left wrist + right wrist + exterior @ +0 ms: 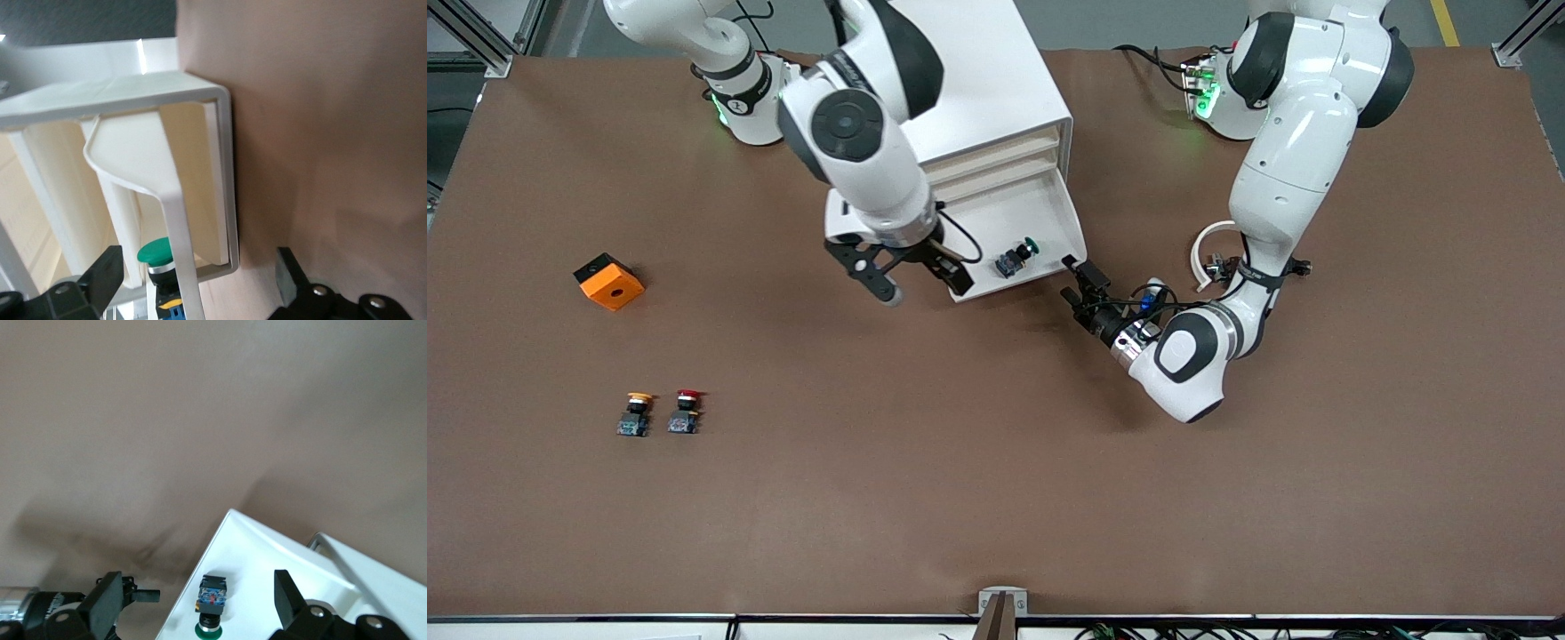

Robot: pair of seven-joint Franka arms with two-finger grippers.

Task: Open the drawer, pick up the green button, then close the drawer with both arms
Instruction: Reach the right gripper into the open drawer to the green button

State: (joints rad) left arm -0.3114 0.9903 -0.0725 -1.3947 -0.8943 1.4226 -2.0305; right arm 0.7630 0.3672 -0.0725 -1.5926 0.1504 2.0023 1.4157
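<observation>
Spreading across the whole scene is the brown tabletop [996,498], and on it, between the two arm bases, stands the white cabinet [996,80] with its stacked cream fronts turned toward the front camera. The drawer [1040,200] is pulled out of that stack, and its open tray slopes down toward the front camera.

The right arm [863,133] reaches over the cabinet; the right gripper [920,280] hangs over the drawer's front lip, its jaws spread wide and empty. The left arm [1280,178] bends low over the tabletop, and the left gripper [1080,280] sits just beside the drawer's corner toward the left arm's end, its jaws also wide open and holding nothing.

The button [1016,259] lies on its side in the drawer tray near the front lip. Its long axis runs along the lip: the green cap points toward the left arm's end, the blue-grey base toward the right arm's end. It lies between the two grippers, touched by neither. In the right wrist view the button [212,603] shows between that gripper's open fingers, below them.

Toward the right arm's end, well apart from the cabinet, sit an orange block [608,282], a yellow-capped button [635,414] and a red-capped button [685,412], these two side by side.
</observation>
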